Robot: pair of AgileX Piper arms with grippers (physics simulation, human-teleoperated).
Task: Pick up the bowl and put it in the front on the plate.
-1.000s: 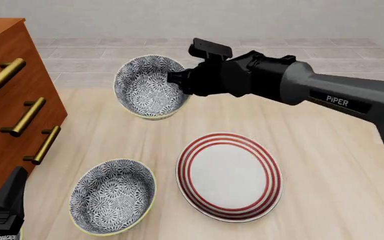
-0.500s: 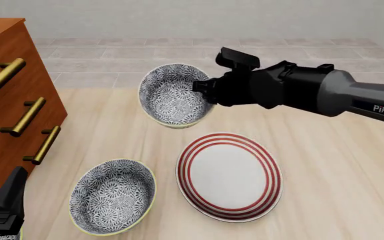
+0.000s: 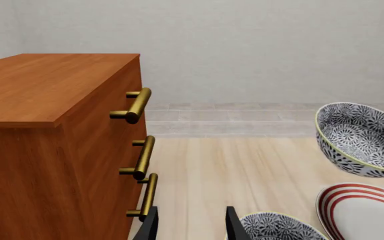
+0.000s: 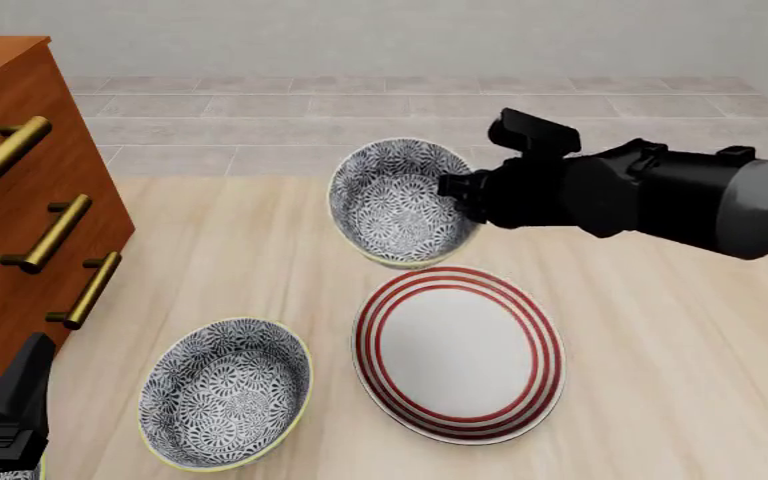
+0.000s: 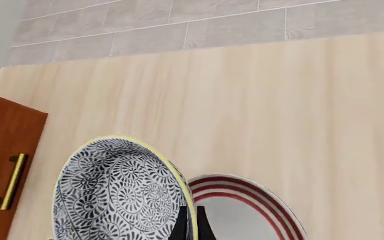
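Observation:
The bowl [image 4: 395, 203], deep with a blue-grey floral pattern and pale yellow rim, hangs tilted in the air just beyond the plate's far edge. My right gripper [image 4: 455, 188] is shut on its rim, one finger inside and one outside. In the right wrist view the bowl [image 5: 120, 192] fills the space beside the gripper [image 5: 189, 221], with the plate [image 5: 262, 212] below. The white plate [image 4: 458, 352] with red rings lies flat on the table. My left gripper [image 3: 190, 230] stands open and holds nothing, low at the front left [image 4: 11, 420].
A wider, shallower bowl [image 4: 227, 392] of the same pattern sits left of the plate. A wooden dresser [image 4: 24, 200] with brass handles [image 3: 140, 157] stands along the left side. Beyond the table edge lies a tiled floor [image 4: 357, 110].
My right gripper has carried the bowl to the right and a little nearer, from the far left toward the plate's far edge. The left arm has not moved.

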